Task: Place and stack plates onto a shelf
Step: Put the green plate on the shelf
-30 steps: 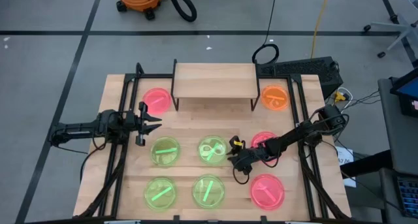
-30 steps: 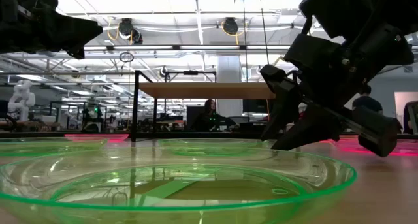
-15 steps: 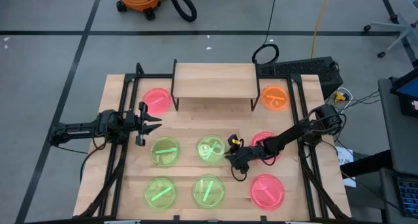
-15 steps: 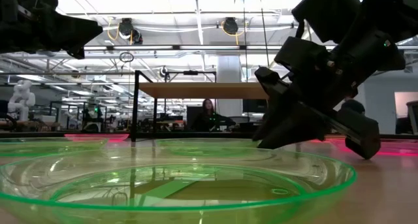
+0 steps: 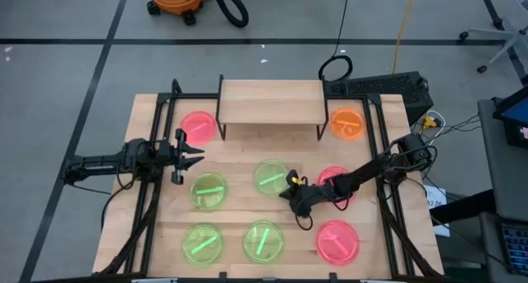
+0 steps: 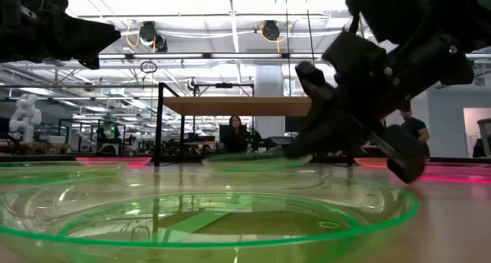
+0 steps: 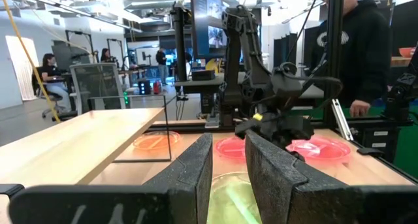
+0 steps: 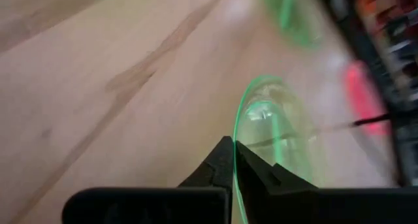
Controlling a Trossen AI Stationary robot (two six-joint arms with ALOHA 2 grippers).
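Moved: the round translucent neon-green plastic plate point(image 5: 271, 176) has risen off the desk point(image 5: 239, 155) since a second ago, nearer the light-wood shelf point(image 5: 271, 101).
Right gripper point(image 5: 290, 189): clamped on its rim.
Left gripper point(image 5: 196, 153): apart, waiting.
Risk: the thin edge grip could slip.

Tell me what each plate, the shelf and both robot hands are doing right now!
Held green plate: lifted off the table, rim pinched.
Right gripper: shut on that plate's rim.
Left gripper: open, holding nothing, waiting at the table's left.
Shelf: bare, nothing on it.
Other three green plates: flat on the table.
Three pink plates: flat on the table.
Orange plate: flat on the table beside the shelf.
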